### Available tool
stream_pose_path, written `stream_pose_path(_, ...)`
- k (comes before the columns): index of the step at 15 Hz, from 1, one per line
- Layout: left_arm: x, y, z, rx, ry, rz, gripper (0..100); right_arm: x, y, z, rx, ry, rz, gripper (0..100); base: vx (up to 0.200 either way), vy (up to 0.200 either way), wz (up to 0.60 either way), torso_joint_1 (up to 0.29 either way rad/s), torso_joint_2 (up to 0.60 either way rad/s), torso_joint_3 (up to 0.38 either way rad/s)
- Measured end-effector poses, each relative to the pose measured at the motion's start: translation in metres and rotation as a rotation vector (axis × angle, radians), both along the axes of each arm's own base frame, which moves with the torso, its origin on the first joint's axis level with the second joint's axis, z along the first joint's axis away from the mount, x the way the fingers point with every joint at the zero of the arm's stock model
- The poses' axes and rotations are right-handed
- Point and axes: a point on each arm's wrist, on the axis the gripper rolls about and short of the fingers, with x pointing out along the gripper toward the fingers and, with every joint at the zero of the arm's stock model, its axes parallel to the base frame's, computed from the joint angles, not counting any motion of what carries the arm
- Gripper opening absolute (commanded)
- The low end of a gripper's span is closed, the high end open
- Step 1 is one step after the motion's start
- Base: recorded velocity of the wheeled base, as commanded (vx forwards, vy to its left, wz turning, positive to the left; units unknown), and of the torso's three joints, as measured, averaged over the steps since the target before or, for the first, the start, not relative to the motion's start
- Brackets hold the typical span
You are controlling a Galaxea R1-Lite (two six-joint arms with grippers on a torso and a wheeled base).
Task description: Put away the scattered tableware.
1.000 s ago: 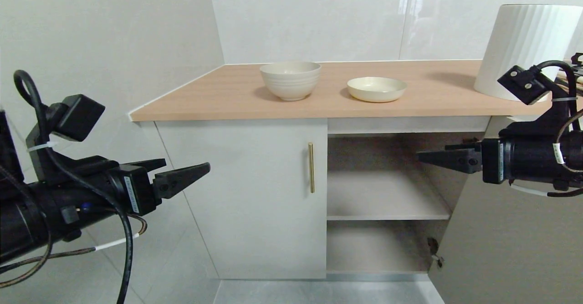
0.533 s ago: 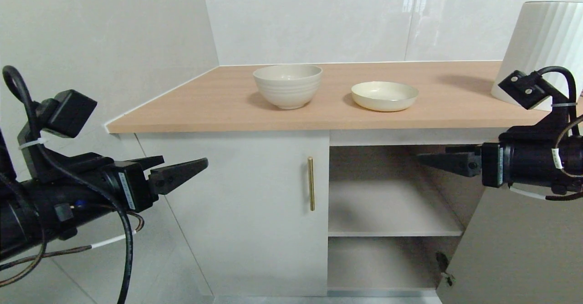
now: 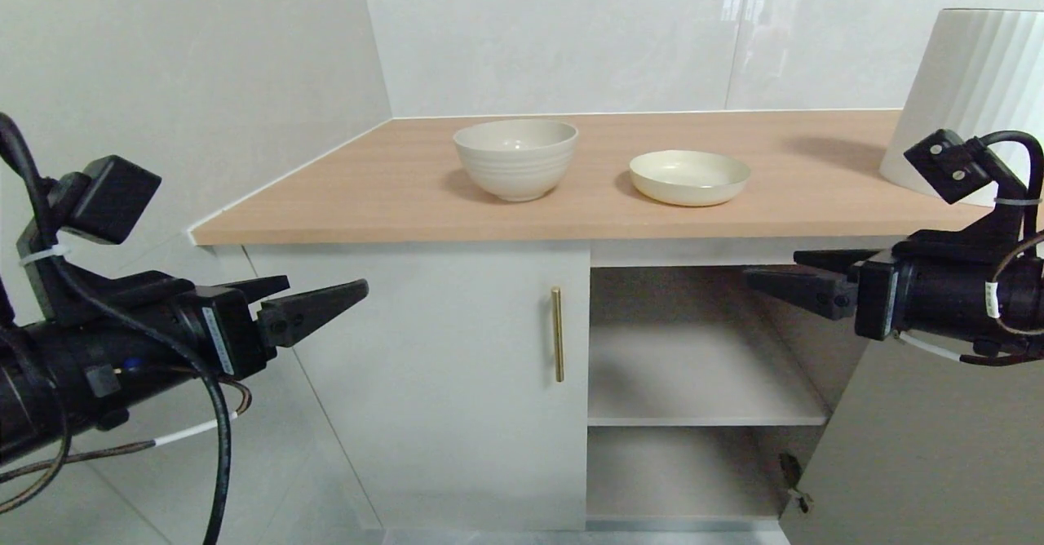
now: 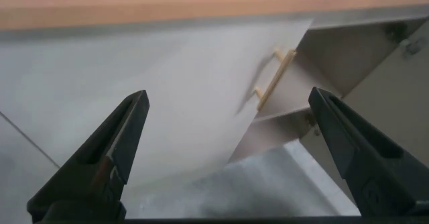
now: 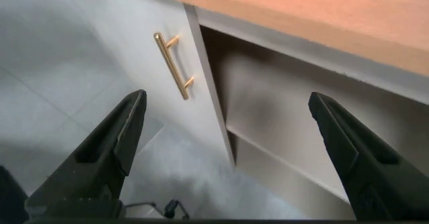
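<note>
A deep cream bowl (image 3: 515,157) and a shallow cream dish (image 3: 689,176) stand side by side on the wooden countertop (image 3: 375,202), the dish to the right. My left gripper (image 3: 325,288) hangs open and empty in front of the cabinet, left of the closed door and below counter height. My right gripper (image 3: 771,266) is open and empty at the upper right of the open cabinet bay. The left wrist view looks between the open left gripper (image 4: 228,95) at the door handle (image 4: 275,76). The right gripper (image 5: 226,98) frames the bay's edge.
The cabinet's left door is closed and has a gold handle (image 3: 556,334). The right bay is open, with a bare shelf (image 3: 701,374); its door (image 3: 913,447) swings out at the right. A tall white ribbed container (image 3: 979,96) stands at the counter's right end.
The head camera has moved, so the counter and cabinet sit lower and nearer in the picture. Both grippers stay open and empty; the right one sits slightly higher against the bay.
</note>
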Motion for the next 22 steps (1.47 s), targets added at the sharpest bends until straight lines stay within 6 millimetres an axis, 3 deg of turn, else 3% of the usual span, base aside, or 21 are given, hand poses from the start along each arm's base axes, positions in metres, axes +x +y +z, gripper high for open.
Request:
stream_pose_path(17,0.004,-0.001,-0.002,0.0,0.015,-0.002,100,0.006,0.0,-0.005,-0.008,0.013,-0.01,100,0.0,0.0,0.0,0.146,-0.49,-0.323)
stream_pose_path(22,0.01,-0.003,0.007,-0.003,0.007,-0.003,100,0.013,0.0,-0.003,-0.002,-0.02,-0.027,100,0.0,0.0,0.0,0.059,-0.15,-0.093)
